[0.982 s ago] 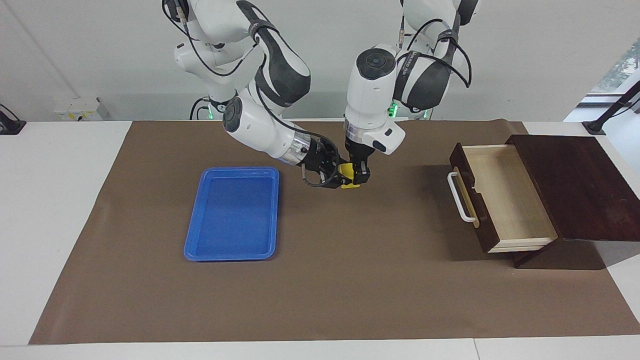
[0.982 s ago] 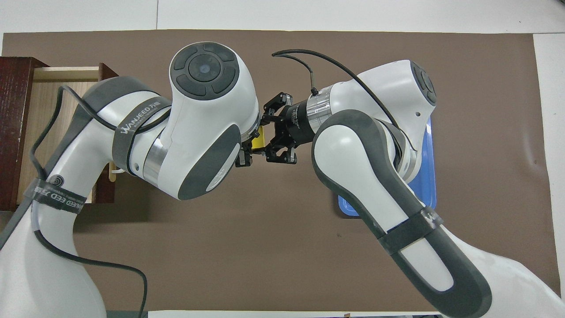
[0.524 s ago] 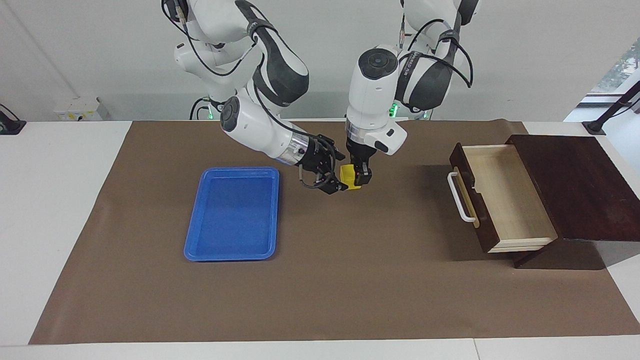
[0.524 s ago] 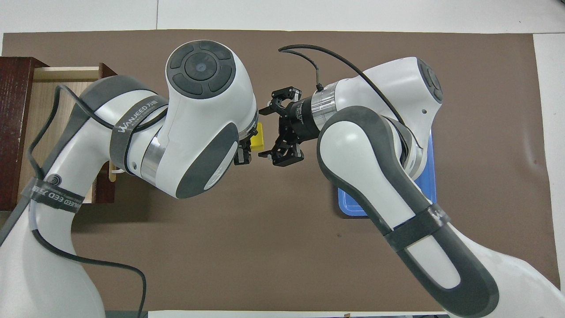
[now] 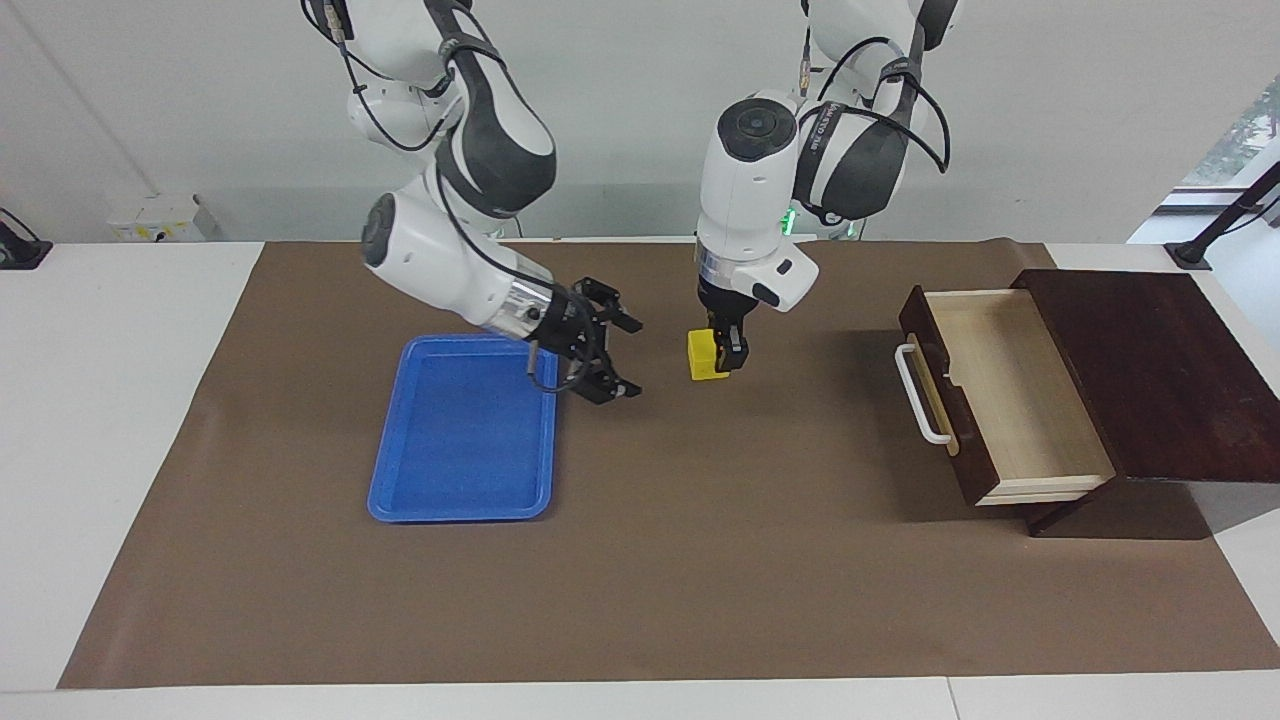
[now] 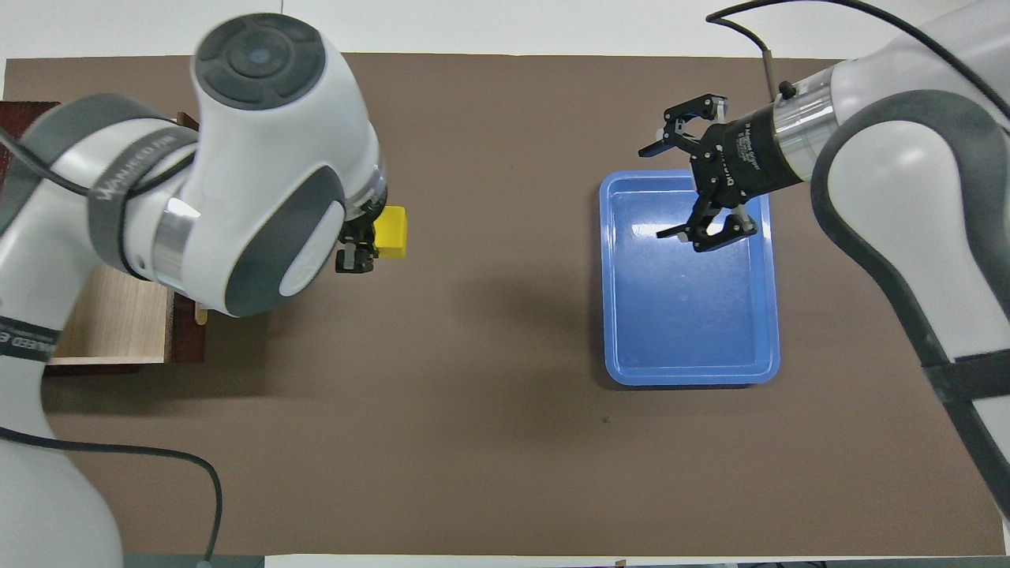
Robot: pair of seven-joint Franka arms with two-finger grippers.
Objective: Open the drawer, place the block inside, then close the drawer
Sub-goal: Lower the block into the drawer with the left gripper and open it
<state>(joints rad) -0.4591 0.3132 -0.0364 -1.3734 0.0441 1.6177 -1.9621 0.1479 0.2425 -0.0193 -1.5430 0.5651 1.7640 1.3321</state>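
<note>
Facing view first: the yellow block (image 5: 707, 355) is seen clamped in the left gripper (image 5: 722, 357), which points straight down over the middle of the brown mat (image 5: 700, 560), roughly midway between the blue tray (image 5: 462, 430) and the drawer (image 5: 1000, 395). The block's underside is well clear of the mat. The right gripper (image 5: 618, 358) is held in the air with its fingers spread wide and nothing between them, over the mat just beside the tray's corner nearest the robots. The drawer is pulled fully out of the dark wooden box (image 5: 1150, 370) at the left arm's end of the desk (image 5: 110, 420), its pale interior bare and its white handle (image 5: 918, 395) turned toward the tray. From the overhead view, the block (image 6: 391, 232) is partly covered by the left arm's wrist, with the left gripper (image 6: 359, 251) only just showing beside it, while the right gripper (image 6: 694, 185) appears over the tray's (image 6: 686, 375) edge farther from the robots.
</note>
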